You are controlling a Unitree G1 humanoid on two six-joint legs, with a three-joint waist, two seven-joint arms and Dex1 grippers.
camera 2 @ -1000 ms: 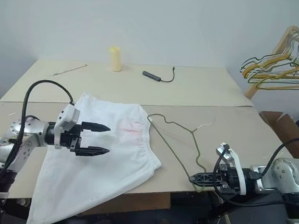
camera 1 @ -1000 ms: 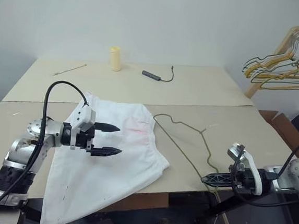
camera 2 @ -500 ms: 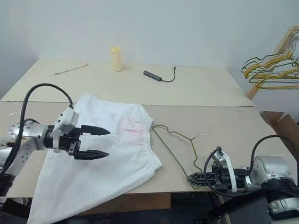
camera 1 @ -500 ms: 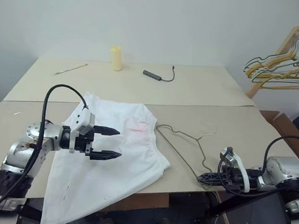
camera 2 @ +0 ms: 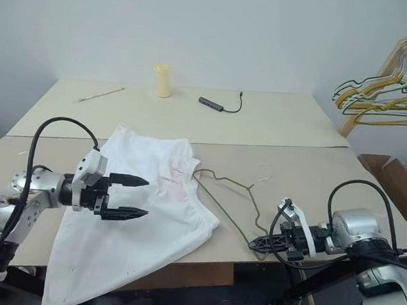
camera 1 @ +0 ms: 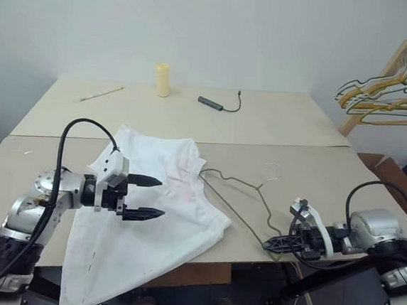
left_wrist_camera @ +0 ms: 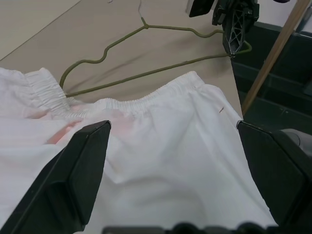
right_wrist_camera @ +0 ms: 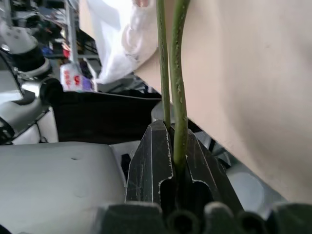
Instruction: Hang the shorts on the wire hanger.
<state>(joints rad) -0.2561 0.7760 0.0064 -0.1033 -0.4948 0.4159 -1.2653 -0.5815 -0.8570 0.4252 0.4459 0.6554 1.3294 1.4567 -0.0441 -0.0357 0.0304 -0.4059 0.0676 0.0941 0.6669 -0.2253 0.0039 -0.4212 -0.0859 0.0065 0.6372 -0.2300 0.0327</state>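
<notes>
The white shorts [camera 1: 166, 213] lie spread on the near table, one end hanging over the front edge, with a faint pink patch by the waistband. My left gripper [camera 1: 161, 197] hovers open just above them, its fingers [left_wrist_camera: 80, 170] wide apart over the fabric. The wire hanger [left_wrist_camera: 146, 73] lies flat to the right of the shorts, its far corner touching the waistband. At the table's front edge my right gripper [camera 1: 275, 242] is shut on the hanger's near corner [right_wrist_camera: 179, 112]. It also shows in the left wrist view, right gripper [left_wrist_camera: 234, 34].
A yellow bottle [camera 1: 162, 80], a dark adapter with a cable [camera 1: 211, 104] and a thin stick [camera 1: 101, 94] lie on the far table. A wooden rack with bunched yellow and green hangers [camera 1: 390, 97] stands at the right. The table's front edge is close to both grippers.
My right gripper has sunk to the table's edge and shifted left, dragging the hanger toward the shorts and turning it flatter. The left gripper has kept still and open.
</notes>
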